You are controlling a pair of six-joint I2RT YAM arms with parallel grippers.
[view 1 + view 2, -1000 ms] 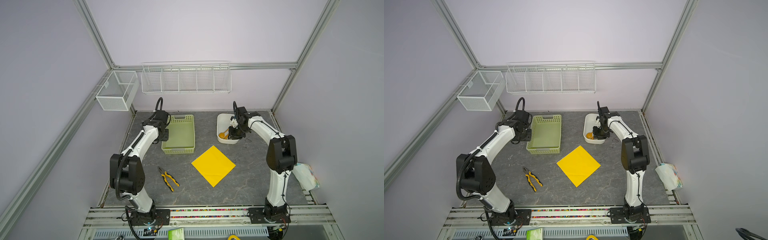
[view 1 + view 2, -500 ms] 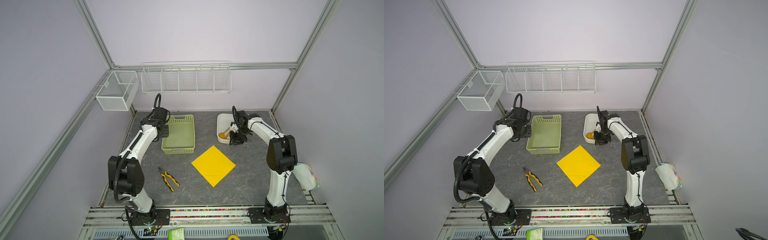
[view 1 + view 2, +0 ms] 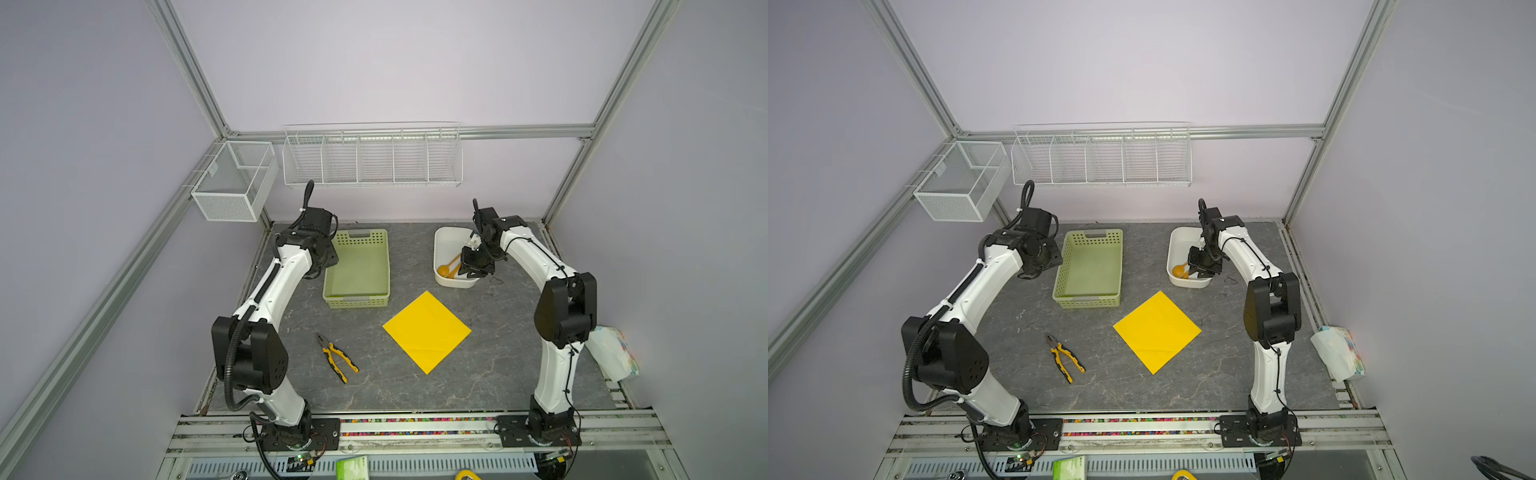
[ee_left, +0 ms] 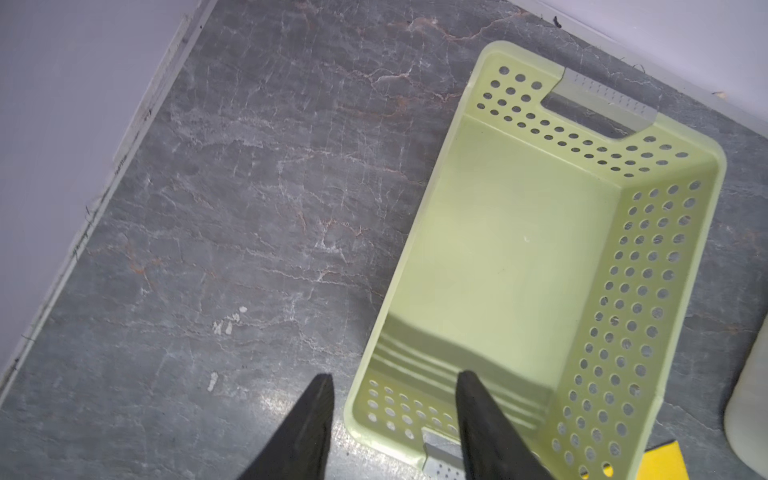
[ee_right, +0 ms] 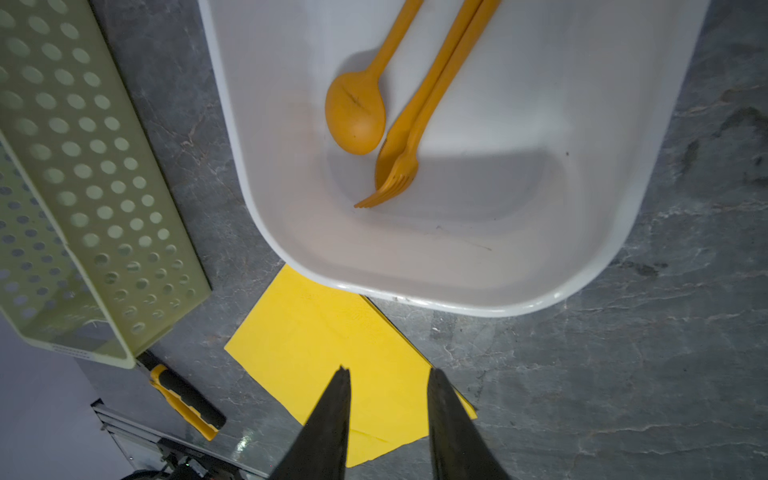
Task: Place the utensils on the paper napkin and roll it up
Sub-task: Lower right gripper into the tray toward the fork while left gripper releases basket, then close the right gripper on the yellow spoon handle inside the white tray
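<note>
The utensils are slim orange plastic pieces: a spoon [image 5: 355,112] with a round bowl, a fork [image 5: 399,174], and 1 more long handle pressed against the fork's. They lie side by side inside a white tub [image 5: 457,307] at the back right of the table [image 3: 374,386], heads toward the near end. The napkin [image 3: 427,331] is a plain bright yellow square, flat on the table and turned corner-on like a diamond, just in front of the tub and bare.

The right claw [image 5: 386,374] hangs above the tub's near rim, its 2 fingers apart and grasping nothing. The left claw [image 4: 392,378] is also released and empty, 1 finger over the table and 1 over the end of a pale green holed basket [image 3: 356,297].

The table top is dark grey with a veined stone pattern. Yellow-handled pliers [image 3: 337,362] lie left of the napkin. Pale lilac walls [image 3: 374,62] with aluminium posts [image 3: 195,79] enclose it; a white wire rack [image 3: 372,160] and a mesh box [image 3: 232,183] hang behind.
</note>
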